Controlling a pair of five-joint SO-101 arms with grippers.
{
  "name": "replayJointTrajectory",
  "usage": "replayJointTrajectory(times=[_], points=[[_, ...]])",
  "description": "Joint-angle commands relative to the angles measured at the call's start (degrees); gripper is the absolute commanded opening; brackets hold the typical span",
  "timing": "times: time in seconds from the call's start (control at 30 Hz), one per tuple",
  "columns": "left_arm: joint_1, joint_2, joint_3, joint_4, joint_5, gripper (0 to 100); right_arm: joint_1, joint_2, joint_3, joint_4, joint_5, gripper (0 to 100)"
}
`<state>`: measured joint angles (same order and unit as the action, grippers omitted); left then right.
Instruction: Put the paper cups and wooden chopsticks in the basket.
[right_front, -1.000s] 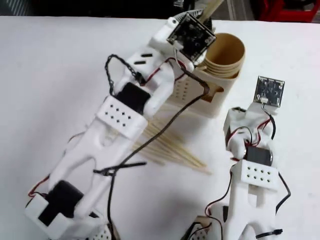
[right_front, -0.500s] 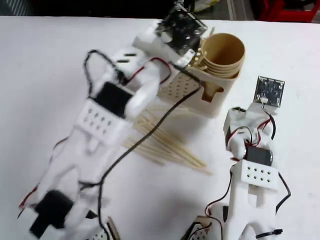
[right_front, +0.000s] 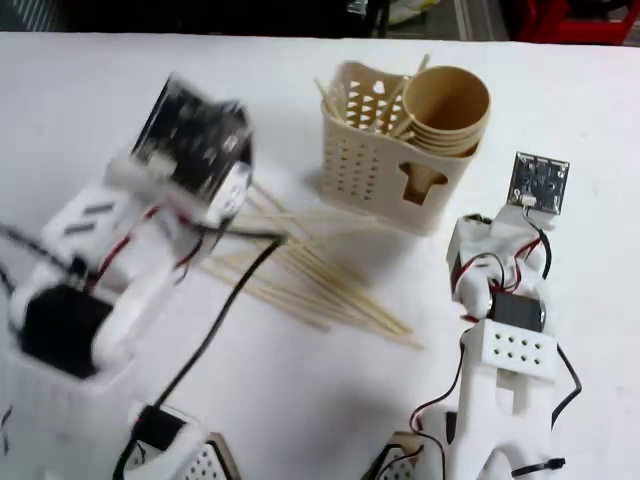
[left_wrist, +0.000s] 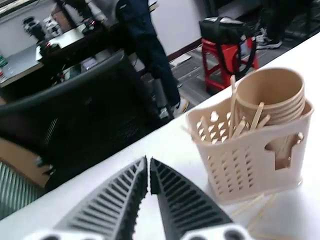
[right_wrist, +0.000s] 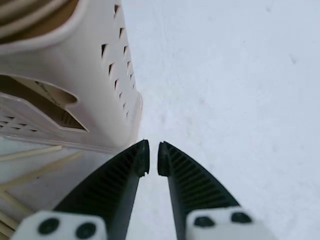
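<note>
Left hand (left_wrist: 149, 172), closed together and empty, is hovering at left, likely readying for chopsticks (right_front: 340, 300) lying mid-frame on the tabletop (right_front: 90, 90) beside the basket (right_front: 370, 175).

One cream perforated plastic basket (right_front: 375, 175) stands on the one white table (right_front: 100, 90). It holds a single nested stack of tan paper cups (right_front: 447, 100), about four by their rims. Of the thin pale wooden chopsticks (right_front: 320, 275), roughly five stand inside it. About eight to ten lie loose, too overlapped to count exactly.
</note>
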<state>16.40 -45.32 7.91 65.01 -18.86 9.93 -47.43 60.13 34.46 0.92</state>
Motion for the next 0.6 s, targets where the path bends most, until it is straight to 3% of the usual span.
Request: replayJointTrajectory(times=[0.0,0.27,0.57], points=[[-3.91,-16.13,13.27,-1.05,0.09,3,0.75,-1.54,-4.84,-0.57,0.00,7.2],[-16.75,-39.87,37.27,-2.90,0.62,3,-4.00,-1.54,-21.19,18.51,8.26,5.7],[-29.23,-49.19,55.56,-2.99,0.53,3,-23.25,-0.92,-34.29,36.53,19.87,6.0]])
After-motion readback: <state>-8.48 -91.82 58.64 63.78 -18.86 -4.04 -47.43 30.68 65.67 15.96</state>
